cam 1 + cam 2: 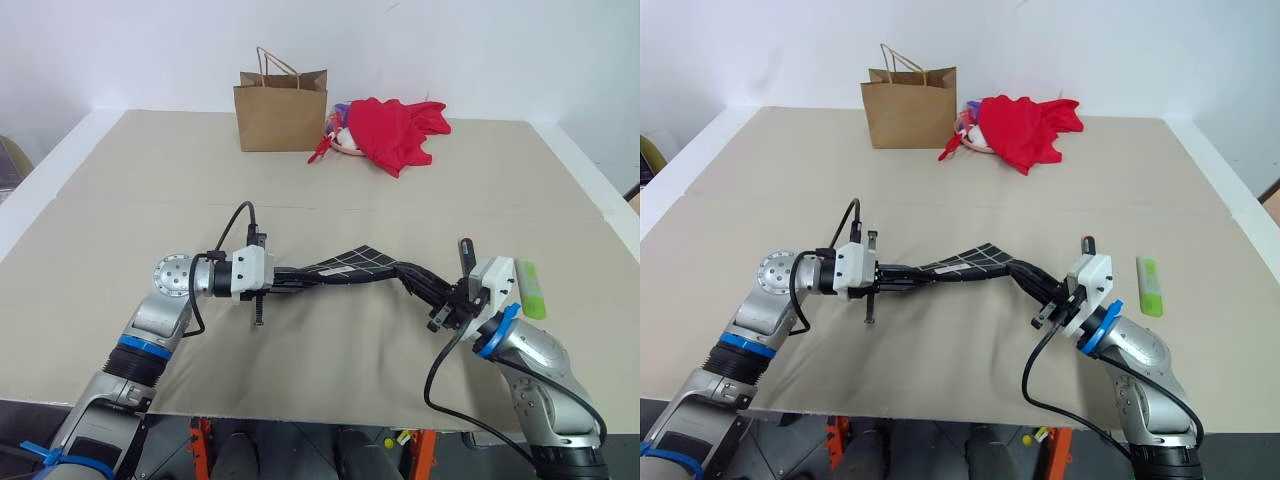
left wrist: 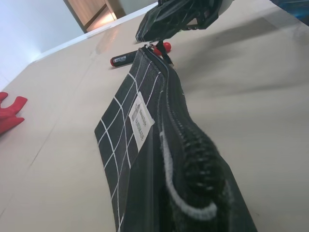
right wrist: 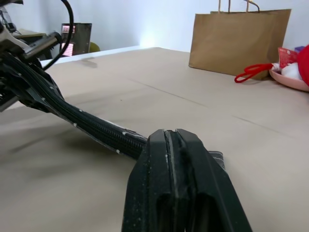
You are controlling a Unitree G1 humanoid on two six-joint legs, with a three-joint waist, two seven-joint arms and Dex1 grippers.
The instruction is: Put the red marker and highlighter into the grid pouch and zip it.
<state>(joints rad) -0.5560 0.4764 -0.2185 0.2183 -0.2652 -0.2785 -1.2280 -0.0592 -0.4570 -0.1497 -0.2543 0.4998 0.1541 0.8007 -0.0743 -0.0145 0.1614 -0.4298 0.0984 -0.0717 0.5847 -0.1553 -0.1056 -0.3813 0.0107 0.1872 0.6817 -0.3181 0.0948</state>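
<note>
Text present, none readable.
Small white label point(image 2: 141, 121) on the grid pouch point(image 2: 125, 140) carried dark printed lettering, too blurred to read. The red marker point(image 2: 126, 58) on the counter point(image 2: 58, 159) had a pale printed band on its barrel, also illegible. Brown paper bag point(image 1: 281, 112) showed no print.

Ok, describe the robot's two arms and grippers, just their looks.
Both arms are silver-grey metal with a bright blue ring at a joint, and each ends in a white wrist block. A loose black cable loops from each forearm up to that block. The left gripper and right gripper each have two slim black fingers. No markings are legible.
</note>
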